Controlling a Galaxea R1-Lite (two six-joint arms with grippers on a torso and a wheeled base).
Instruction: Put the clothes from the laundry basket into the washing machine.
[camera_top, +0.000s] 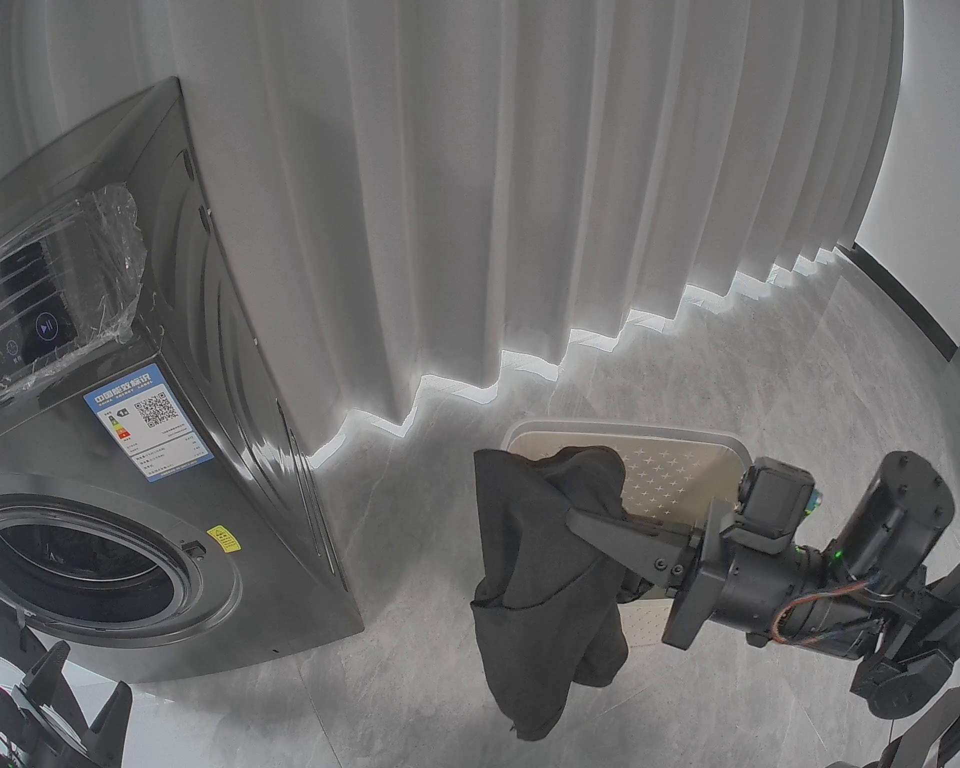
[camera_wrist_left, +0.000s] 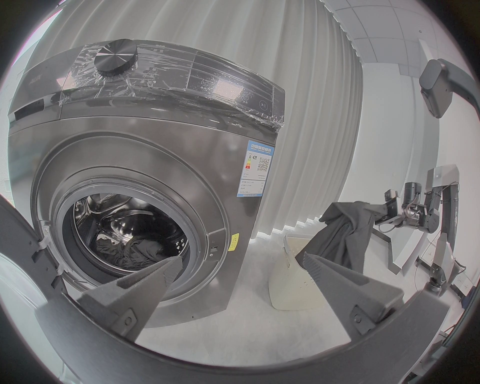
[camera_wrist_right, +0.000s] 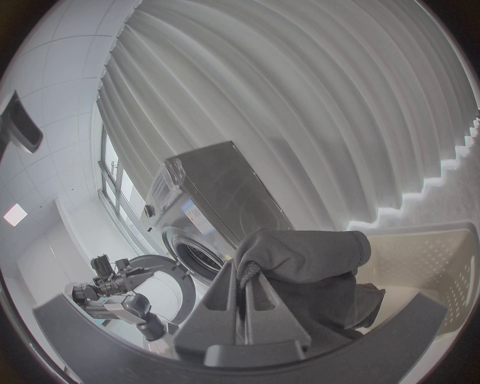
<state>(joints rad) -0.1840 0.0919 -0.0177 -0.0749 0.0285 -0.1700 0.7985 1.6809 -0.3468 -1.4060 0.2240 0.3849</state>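
Pinched shut in right tool (camera_top: 580, 522): dark garment (camera_top: 545, 590), hanging over laundry basket (camera_top: 680, 465), well apart from washing machine (camera_top: 150, 420). Left tool (camera_wrist_left: 240, 259) wide open, empty, facing open drum. Dark clothes (camera_wrist_left: 130, 250) already inside; this piece yet to load.

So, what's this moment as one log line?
right gripper shut on dark garment above basket | left gripper open, facing open washing machine

Dark grey right arm (camera_top: 900, 520): boxy wrist module (camera_top: 778, 497), coiled orange cable (camera_top: 800, 612), green lamp (camera_top: 838, 548). Grey wedge-fingered left gripper (camera_wrist_left: 239, 258): screw per finger.
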